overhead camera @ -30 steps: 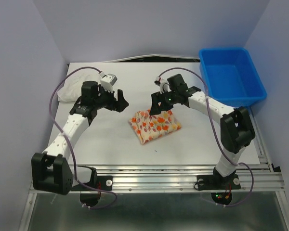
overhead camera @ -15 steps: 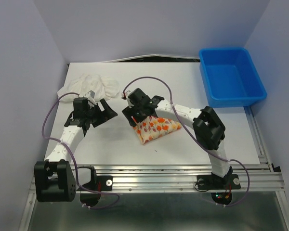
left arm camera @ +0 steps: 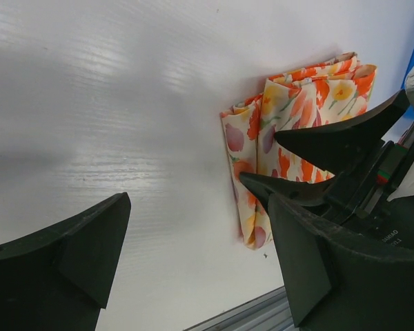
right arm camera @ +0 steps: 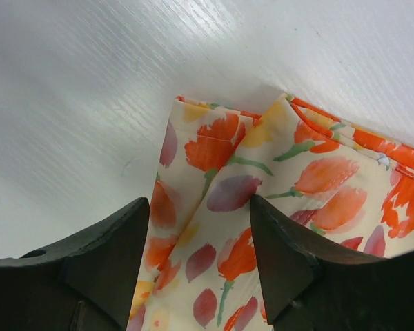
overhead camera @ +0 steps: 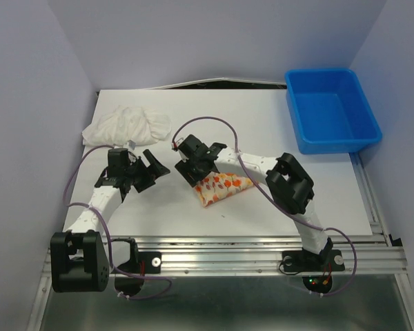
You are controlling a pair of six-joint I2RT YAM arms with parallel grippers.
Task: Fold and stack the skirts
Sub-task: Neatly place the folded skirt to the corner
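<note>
The printed skirt (overhead camera: 224,187), cream with orange and red flowers, lies folded on the white table (overhead camera: 276,138) near the middle. It also shows in the left wrist view (left arm camera: 279,114) and the right wrist view (right arm camera: 310,186). My right gripper (overhead camera: 192,175) is open and sits low over the skirt's left end, its jaws (right arm camera: 200,214) straddling the cloth. My left gripper (overhead camera: 155,167) is open and empty, just left of the printed skirt, over bare table (left arm camera: 196,227). The white ruffled skirt (overhead camera: 127,125) lies crumpled at the far left.
A blue plastic bin (overhead camera: 331,114) stands at the far right corner. The table's metal front rail (overhead camera: 262,248) runs along the near edge. The right gripper's black fingers (left arm camera: 331,141) show in the left wrist view, on the printed skirt.
My right arm has swung left and lowered onto the printed skirt's left end. My left arm has pulled back and down toward the near left, uncovering the white skirt.
</note>
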